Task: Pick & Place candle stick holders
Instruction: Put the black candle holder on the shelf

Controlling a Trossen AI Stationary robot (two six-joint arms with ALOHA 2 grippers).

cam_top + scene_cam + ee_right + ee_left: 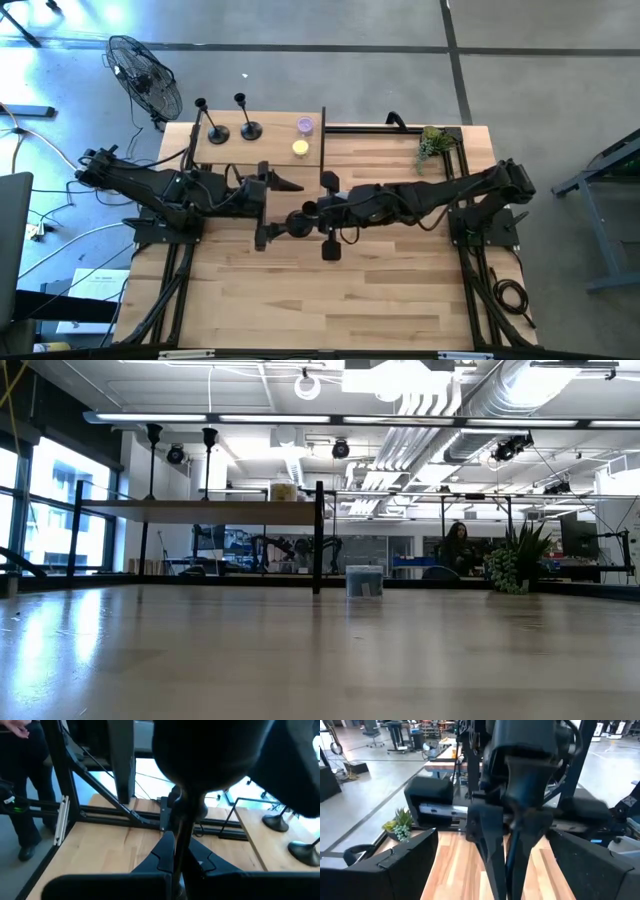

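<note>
The right gripper (300, 222) clamps its fingers on a thin-stemmed, round-based black candle stick holder (181, 827) (likely light, rigid, top-heavy), facing the wide-open left gripper (262, 206) at nine o'clock.

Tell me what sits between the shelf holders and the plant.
High view: purple candle and yellow candle beside the holders, then a black frame before the plant.

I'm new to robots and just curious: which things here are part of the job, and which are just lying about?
Part of the job:
two candle stick holders on the shelf
third holder, in the shut right claw
open left claw, facing it

Lying about:
purple candle
yellow candle
small plant
fan
</note>
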